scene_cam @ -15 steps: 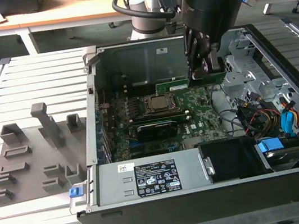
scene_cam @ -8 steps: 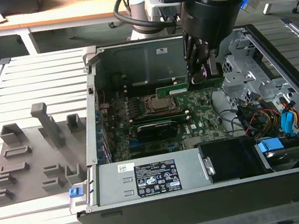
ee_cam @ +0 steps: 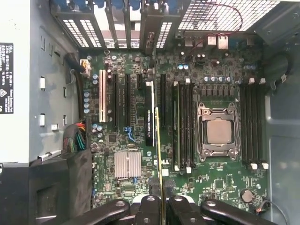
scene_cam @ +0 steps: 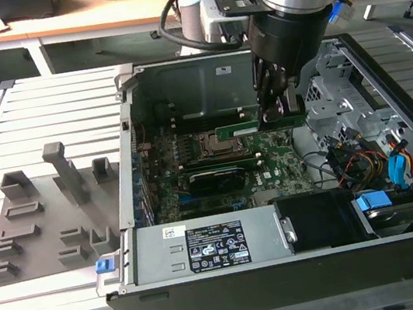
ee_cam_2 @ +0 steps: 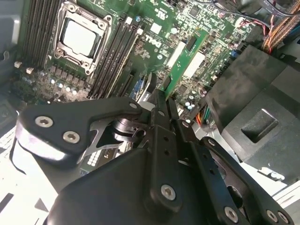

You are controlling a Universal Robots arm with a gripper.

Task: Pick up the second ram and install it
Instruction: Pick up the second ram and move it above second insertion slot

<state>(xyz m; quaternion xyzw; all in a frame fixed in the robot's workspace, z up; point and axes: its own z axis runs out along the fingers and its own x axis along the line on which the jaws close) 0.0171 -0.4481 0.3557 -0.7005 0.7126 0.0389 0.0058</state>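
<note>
The gripper, jaws closed on one end of the second ram, holds it on edge above the middle of the motherboard, between the black card and the memory slots. It looks light, stiff and fragile. I judge the flat faces near an end the safest hold, clear of the contact edge.

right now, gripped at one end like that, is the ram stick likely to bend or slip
Probably stiff: the second ram juts level from the gripper without sagging. Edge-on in the first wrist view it looks thin, so probably light, and fragile to sideways force.
</note>
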